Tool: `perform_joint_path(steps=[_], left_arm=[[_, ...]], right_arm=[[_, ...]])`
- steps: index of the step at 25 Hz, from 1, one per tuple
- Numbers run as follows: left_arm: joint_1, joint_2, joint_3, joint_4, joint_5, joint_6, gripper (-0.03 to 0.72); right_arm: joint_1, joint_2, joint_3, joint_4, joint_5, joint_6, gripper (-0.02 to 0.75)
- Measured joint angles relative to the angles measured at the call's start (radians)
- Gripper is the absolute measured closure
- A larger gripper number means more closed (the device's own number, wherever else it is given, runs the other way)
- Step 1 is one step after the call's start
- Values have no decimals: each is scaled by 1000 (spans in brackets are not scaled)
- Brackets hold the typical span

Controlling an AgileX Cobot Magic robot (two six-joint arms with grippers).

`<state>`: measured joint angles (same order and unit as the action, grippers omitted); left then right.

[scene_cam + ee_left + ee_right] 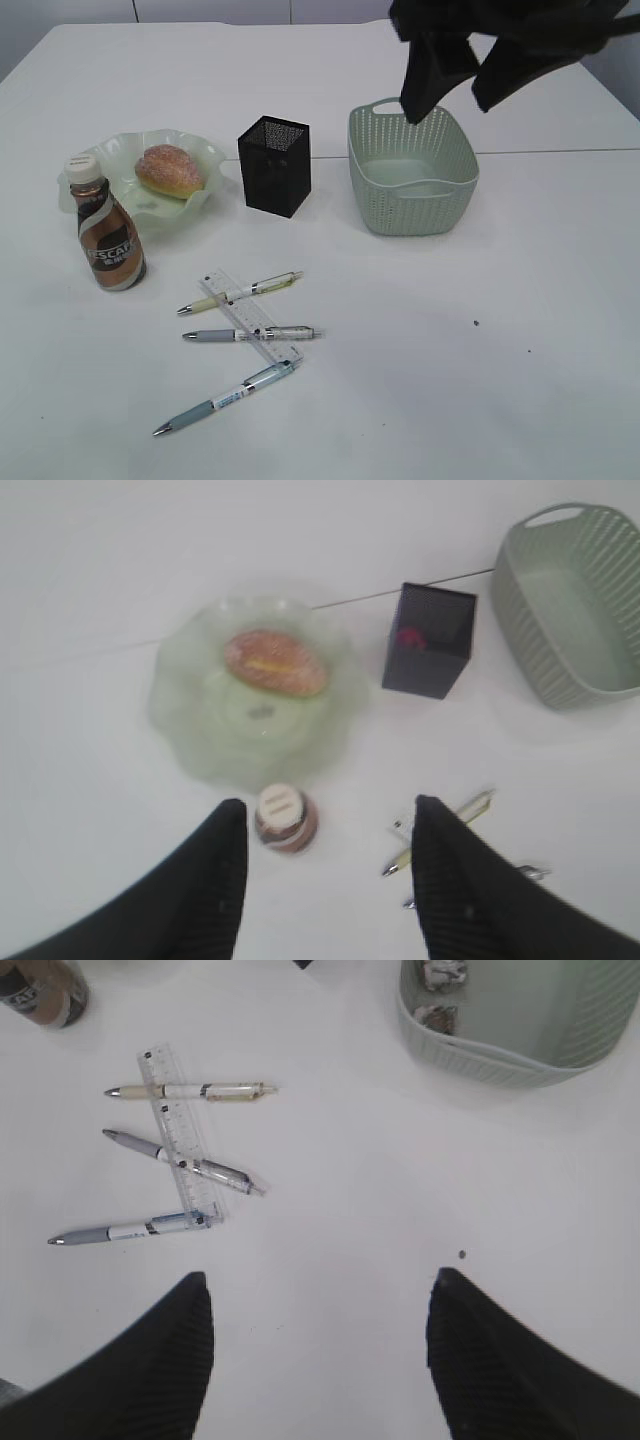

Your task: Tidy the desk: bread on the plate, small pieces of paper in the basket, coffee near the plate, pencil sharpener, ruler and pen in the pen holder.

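Bread (170,169) lies on the plate (205,152), paper scraps (436,1012) in the basket (412,205); both end effectors gape, empty.

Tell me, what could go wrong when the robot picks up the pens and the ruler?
The ruler lies across two pens, so grabbing one could drag or flick the others. The ruler is flat and clear, so a pincer might slip on it. The pen holder stands close to the plate and the basket, and the coffee bottle stands near the pens; a clumsy reach could bump or tip them.
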<state>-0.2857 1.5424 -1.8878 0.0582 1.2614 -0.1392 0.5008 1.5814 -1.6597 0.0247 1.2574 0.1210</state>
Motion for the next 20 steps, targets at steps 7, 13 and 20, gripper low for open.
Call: perform_joint_path(steps=[7,13,20], left_arm=[[118,-253,328,-1,0,-12,300],[118,-461,632,-48,0,-12,300],[118,-633,853,-80,0,-12,301]], right_arm=[[57,99,0,18,-3,17,246],[75,185,0,38,-10,42,246],[81,299,-5,111,-13,47,246]])
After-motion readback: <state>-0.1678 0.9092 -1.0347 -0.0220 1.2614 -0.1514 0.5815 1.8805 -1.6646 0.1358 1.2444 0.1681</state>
